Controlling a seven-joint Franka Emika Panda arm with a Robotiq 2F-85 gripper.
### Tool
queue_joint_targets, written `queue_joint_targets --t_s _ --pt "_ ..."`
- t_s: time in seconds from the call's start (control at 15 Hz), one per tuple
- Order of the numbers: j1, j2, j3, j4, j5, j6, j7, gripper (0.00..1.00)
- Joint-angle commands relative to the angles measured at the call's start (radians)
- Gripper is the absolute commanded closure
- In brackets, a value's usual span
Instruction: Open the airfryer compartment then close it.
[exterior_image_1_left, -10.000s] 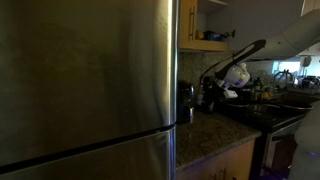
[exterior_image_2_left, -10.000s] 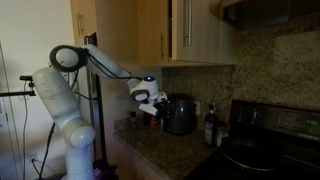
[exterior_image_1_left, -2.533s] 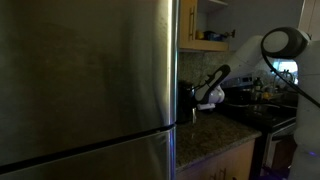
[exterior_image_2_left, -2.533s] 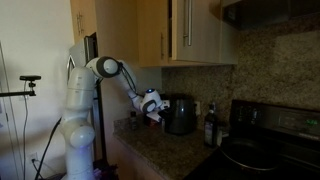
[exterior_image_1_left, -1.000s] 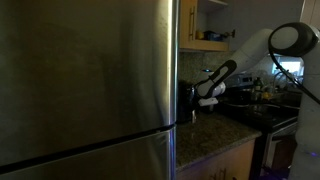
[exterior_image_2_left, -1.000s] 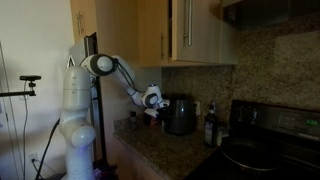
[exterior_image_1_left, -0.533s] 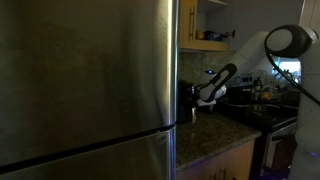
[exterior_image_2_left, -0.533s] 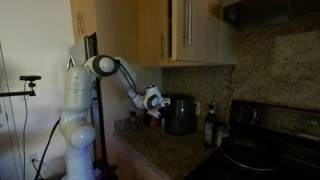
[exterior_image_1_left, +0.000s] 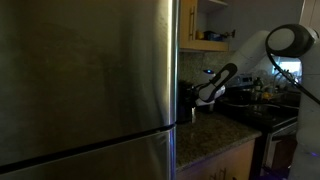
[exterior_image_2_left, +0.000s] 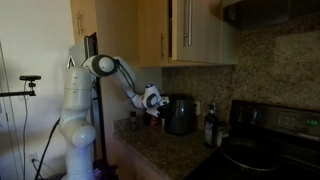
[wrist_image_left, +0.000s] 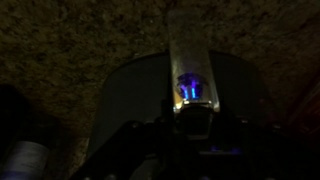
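The airfryer (exterior_image_2_left: 181, 115) is a dark rounded appliance on the granite counter against the wall, also seen in an exterior view (exterior_image_1_left: 186, 100) just past the fridge edge. My gripper (exterior_image_2_left: 160, 104) is at its front side, touching or nearly touching it. In the wrist view the airfryer's dark body (wrist_image_left: 130, 100) fills the middle. Its silver handle (wrist_image_left: 188, 50) runs down to a blue light right at my gripper (wrist_image_left: 192, 118). The jaws are black against black, but they are partly open; whether they are moving I cannot make out. Whether the compartment is pulled out does not show.
A tall stainless fridge (exterior_image_1_left: 90, 80) blocks most of an exterior view. Wooden cabinets (exterior_image_2_left: 190, 30) hang above the counter (exterior_image_2_left: 160, 150). A dark bottle (exterior_image_2_left: 210, 128) stands beside the airfryer, and a black stove (exterior_image_2_left: 265, 150) lies further along.
The arm has moved across and down to the airfryer's front. The airfryer itself looks unchanged.
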Motion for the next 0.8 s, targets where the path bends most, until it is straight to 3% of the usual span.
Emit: queue_joint_targets --t_s 0.0,0.13,0.27,0.4,0.53,0.73 --pt "0.005 -0.005 -0.026 0.004 -0.049 -0.030 0.025 0.89" --pt "0.001 -0.024 -0.007 0.007 -0.018 -0.134 -0.008 0.92" --pt "-0.051 -0.034 0.082 0.016 0.127 -0.267 -0.141 0.98" --pt "-0.083 -0.033 0.126 0.050 0.280 -0.353 -0.298 0.95" --pt "-0.100 -0.033 0.130 0.074 0.340 -0.416 -0.360 0.94" --pt "-0.106 -0.033 0.111 0.076 0.280 -0.393 -0.312 0.94"
